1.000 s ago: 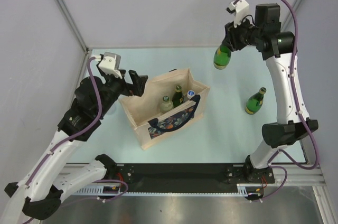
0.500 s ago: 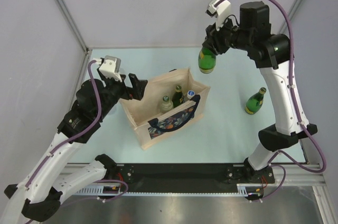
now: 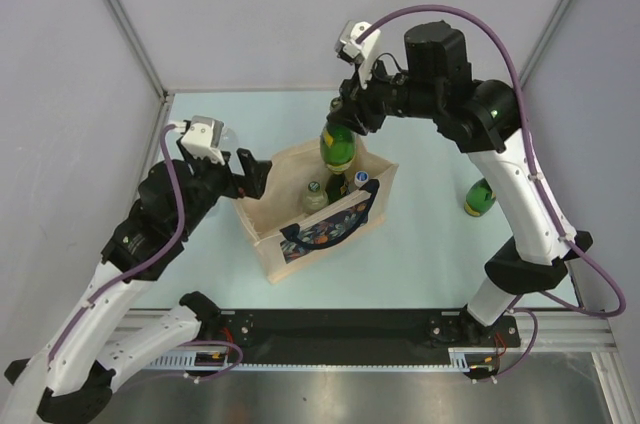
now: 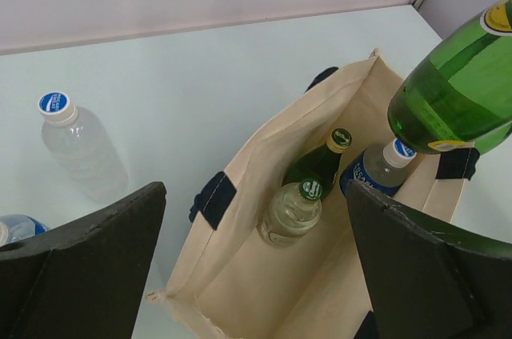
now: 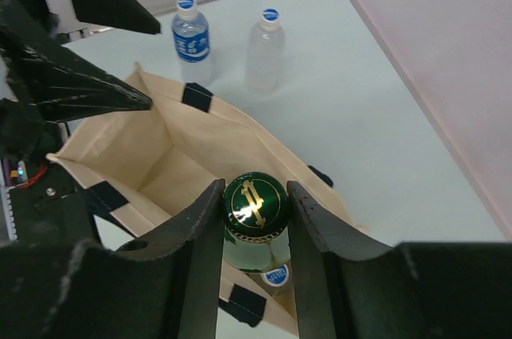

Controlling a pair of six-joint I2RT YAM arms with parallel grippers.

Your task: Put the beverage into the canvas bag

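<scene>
A pale blue-green table (image 3: 430, 244) seen from above, with two robot arms bolted at its near edge. A beige canvas bag (image 3: 268, 206) with navy handles and a colourful print on its near side stands open near the middle. The right gripper (image 3: 345, 116) reaches over it from the right, its jaws clenched on the neck of a green glass beverage bottle (image 3: 338, 147). The bottle hangs upright, base over the far end of the bag's open mouth. The left gripper (image 4: 252, 275) hovers at the bag's left end with its jaws released and spread wide. Inside the bag stand a dark green bottle (image 4: 320, 171), a clear bottle (image 4: 290, 215) with a green cap and a blue-labelled bottle (image 4: 376, 171). Another green bottle (image 3: 480, 196) stands on the table to the right, partly hidden by the right arm. Two water bottles (image 5: 193, 39) stand just beyond the bag's left end
</scene>
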